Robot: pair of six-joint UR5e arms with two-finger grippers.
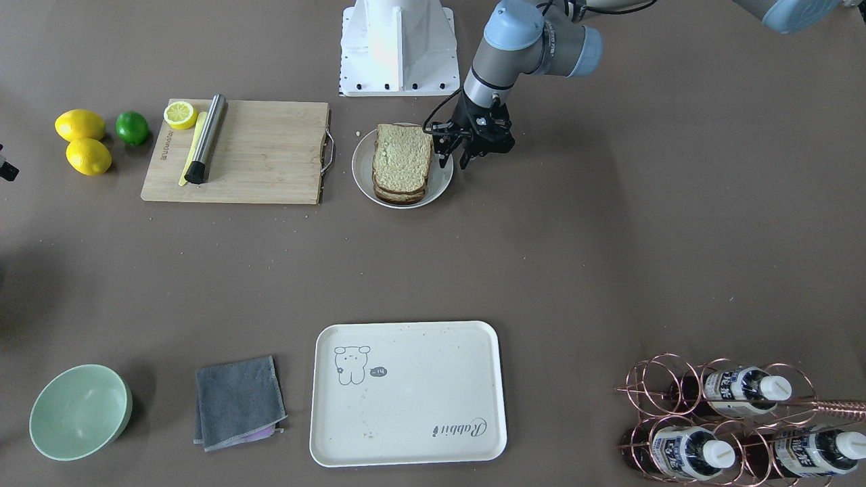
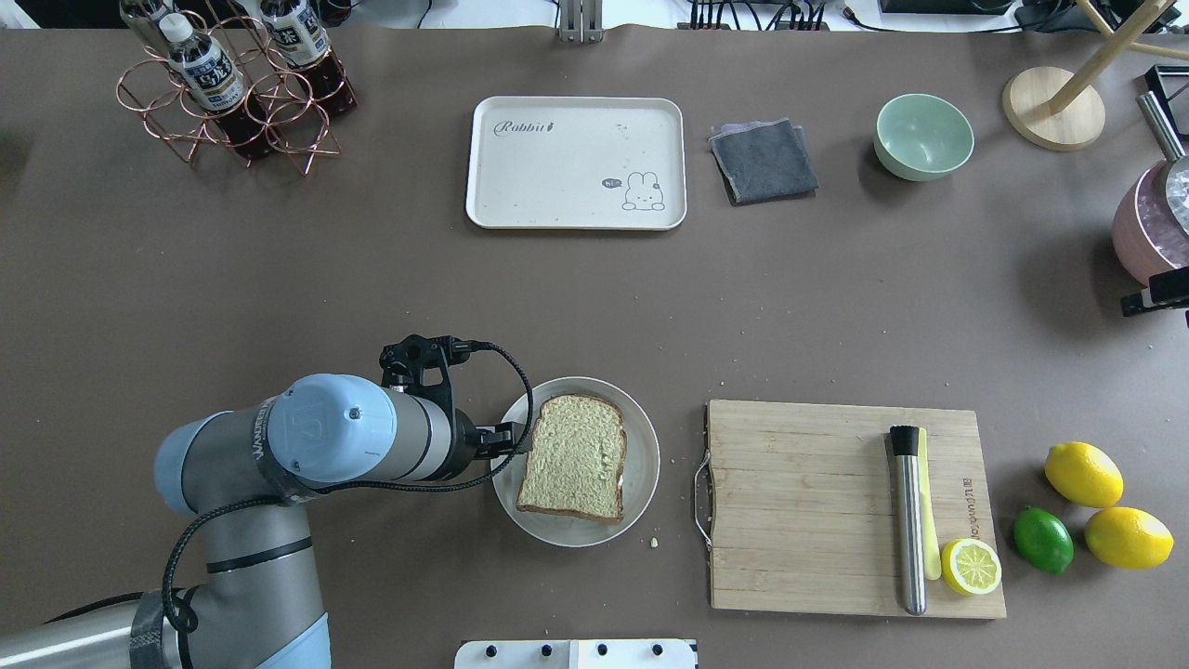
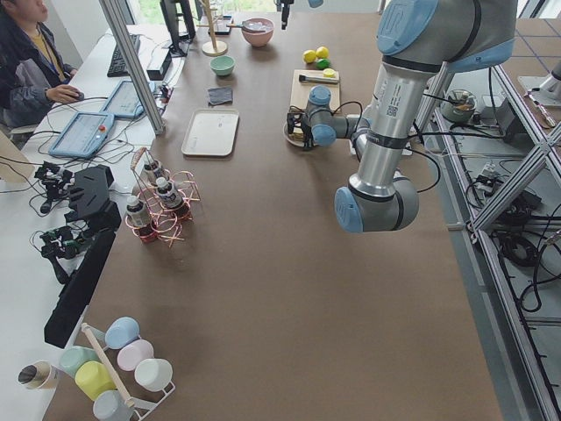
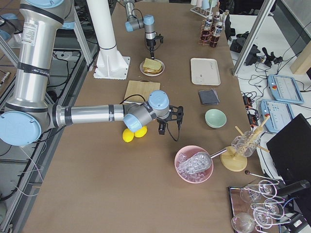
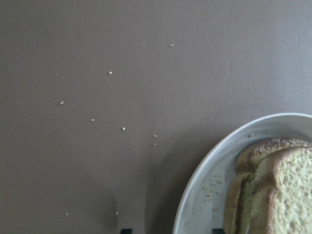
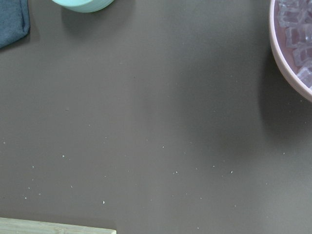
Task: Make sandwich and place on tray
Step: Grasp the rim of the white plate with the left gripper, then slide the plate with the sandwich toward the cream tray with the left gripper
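From where I stand both arms look alike. The left arm [image 2: 325, 441] is made of silver-grey metal tubes, with fat round joints capped in pale blue plastic and dark lettering on the band beside one cap. A thin black cable [image 2: 529, 400] loops loose around its wrist, and its jaws are matte black. The right arm [image 4: 92, 115] has the same silver tubes and blue caps. Between them stands a glossy white pedestal [image 1: 396, 44], with small black screws along its foot plate.

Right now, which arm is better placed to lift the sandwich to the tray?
The left. The left pincer hangs open beside the sandwich, at the rim of the round plate. The right pincer is far off, beyond the cutting board, near the lemons.
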